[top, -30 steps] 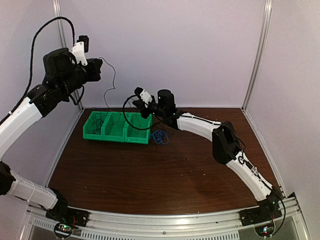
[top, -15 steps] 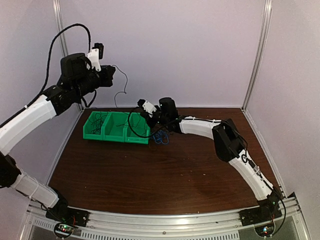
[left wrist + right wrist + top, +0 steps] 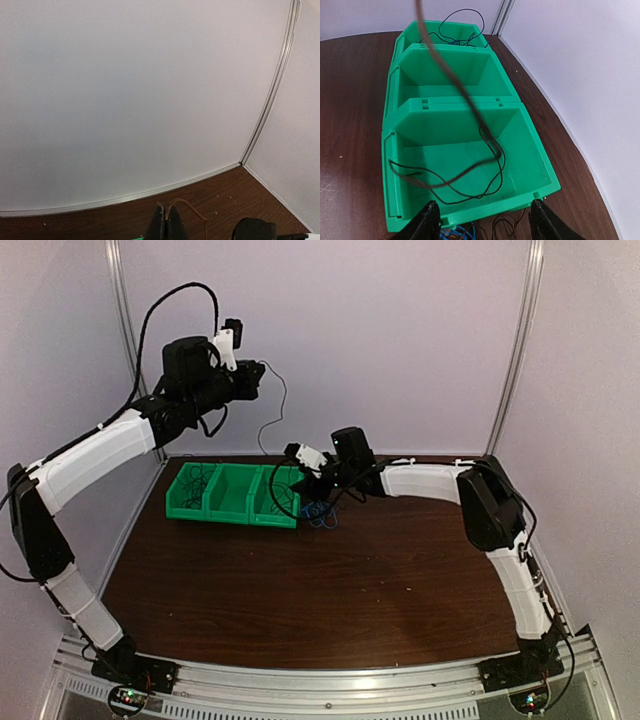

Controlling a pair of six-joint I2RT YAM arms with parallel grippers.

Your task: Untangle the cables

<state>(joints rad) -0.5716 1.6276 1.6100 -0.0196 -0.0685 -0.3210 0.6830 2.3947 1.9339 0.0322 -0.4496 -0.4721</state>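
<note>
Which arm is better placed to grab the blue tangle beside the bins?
Right. The right gripper hangs open, low above the tangle; the left gripper is high up, shut on a black cable.

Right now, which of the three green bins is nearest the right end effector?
The rightmost bin, black cable looped inside, beside the blue tangle; the others sit farther left.

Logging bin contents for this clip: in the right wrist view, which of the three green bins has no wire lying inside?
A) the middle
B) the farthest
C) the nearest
A: the middle bin shows only bare green floor, while black wire lies in the nearest bin and the farthest bin; the blurred strand crossing it hangs above it.
</note>
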